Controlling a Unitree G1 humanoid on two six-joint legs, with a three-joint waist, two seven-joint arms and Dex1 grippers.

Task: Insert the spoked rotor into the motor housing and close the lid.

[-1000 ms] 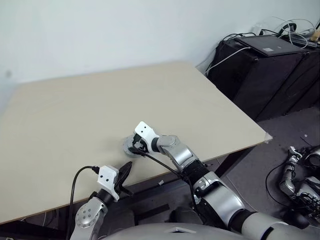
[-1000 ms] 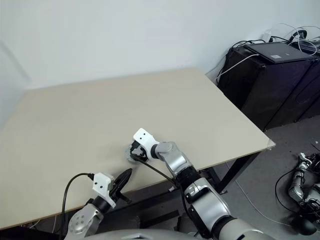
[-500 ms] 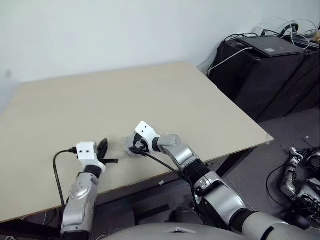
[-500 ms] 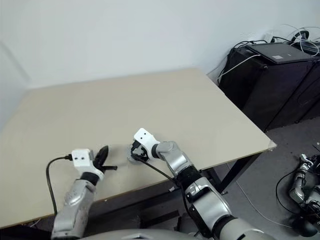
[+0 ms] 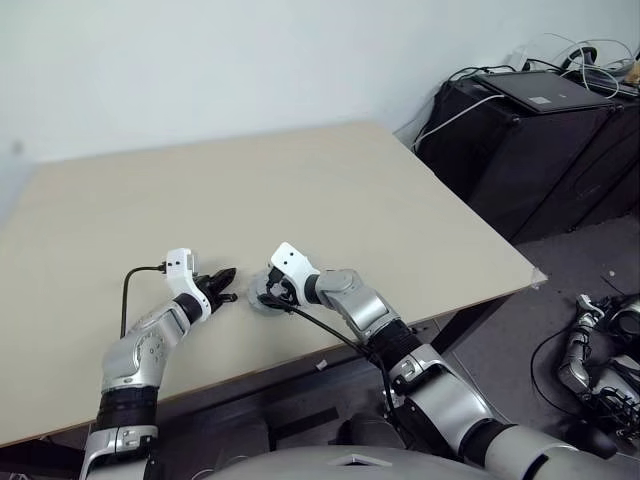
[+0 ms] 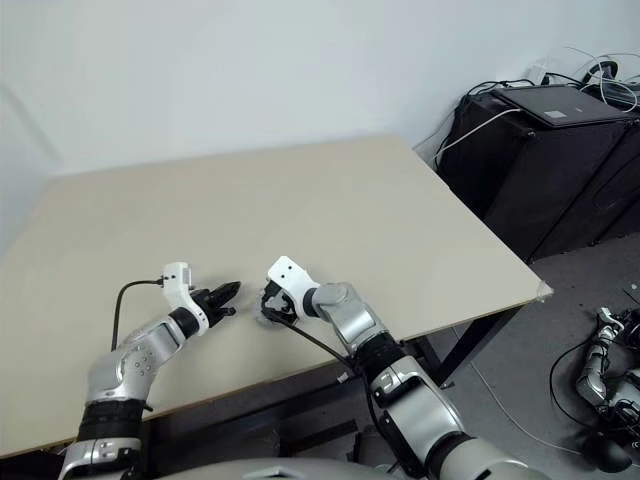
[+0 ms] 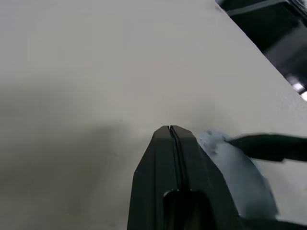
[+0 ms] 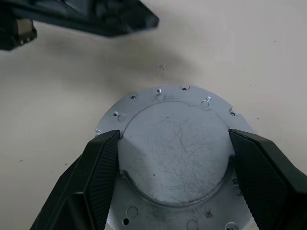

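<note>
Right wrist view: round grey metal lid (image 8: 175, 153), smooth face with raised centre up, flat on pale beige tabletop (image 5: 330, 190), pinched at three and nine o'clock by right gripper (image 8: 175, 165), left gripper (image 5: 226, 285) pressed together near its eleven o'clock side.

Even, soft daylight; faint shadows; left wrist view blurred.

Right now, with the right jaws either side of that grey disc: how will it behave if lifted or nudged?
The lid looks like rigid metal, so probably stiff. Its raised centre is smooth and round, so the right gripper may slip on it. Lying flat on the table, it would likely slide, not roll.
</note>
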